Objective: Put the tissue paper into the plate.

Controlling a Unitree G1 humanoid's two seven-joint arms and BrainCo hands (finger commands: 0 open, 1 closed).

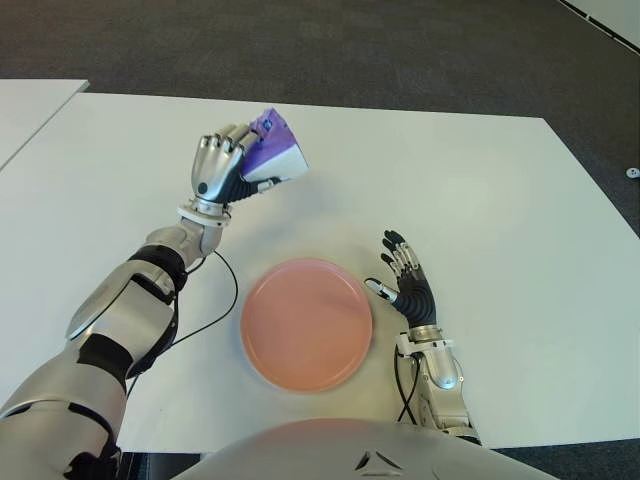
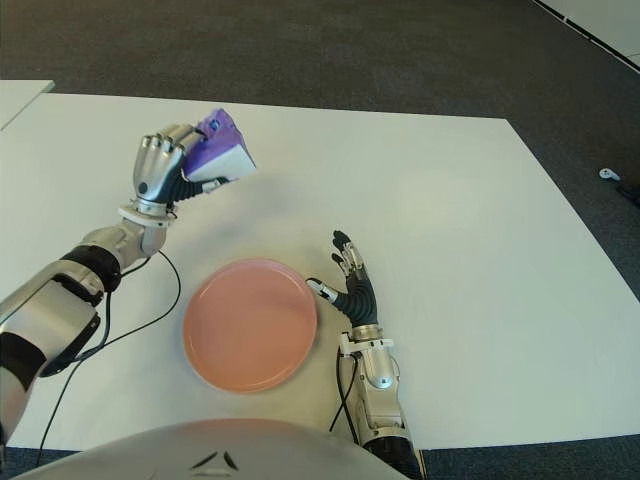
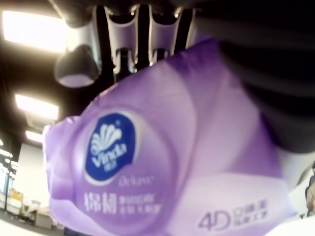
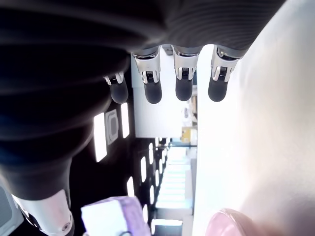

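My left hand (image 1: 222, 160) is raised above the white table (image 1: 480, 200), its fingers shut around a purple and white tissue pack (image 1: 276, 150). The pack fills the left wrist view, where the tissue pack (image 3: 162, 162) shows its blue logo with fingers (image 3: 133, 34) wrapped over its top. A pink plate (image 1: 306, 323) lies on the table nearer to me, below and to the right of the held pack. My right hand (image 1: 406, 280) shows just right of the plate, fingers (image 4: 183, 78) spread and holding nothing.
A black cable (image 1: 215, 300) runs over the table left of the plate, under my left arm. A second white table (image 1: 25, 110) stands at far left. Dark carpet (image 1: 350, 50) lies beyond the table's far edge.
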